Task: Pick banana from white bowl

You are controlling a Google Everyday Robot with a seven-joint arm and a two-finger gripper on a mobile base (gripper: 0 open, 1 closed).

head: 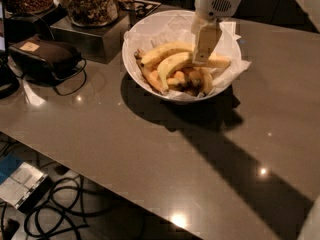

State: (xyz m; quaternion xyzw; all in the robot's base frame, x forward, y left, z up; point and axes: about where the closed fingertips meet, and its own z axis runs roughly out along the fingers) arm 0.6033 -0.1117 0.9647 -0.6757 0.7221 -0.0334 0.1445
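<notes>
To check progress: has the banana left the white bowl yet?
No, the banana lies in the white bowl, with the gripper low above it.

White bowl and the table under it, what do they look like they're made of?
White bowl: likely glazed ceramic or hard plastic, with a smooth opaque wall; crinkled paper lining hides the inside. Table: polished stone or laminate, grey-brown, showing bright spot reflections. The gripper hangs over the bananas inside the bowl.

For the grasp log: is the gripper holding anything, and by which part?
Cannot tell. The gripper hangs over the white bowl, tip at the banana, mid-length.
</notes>
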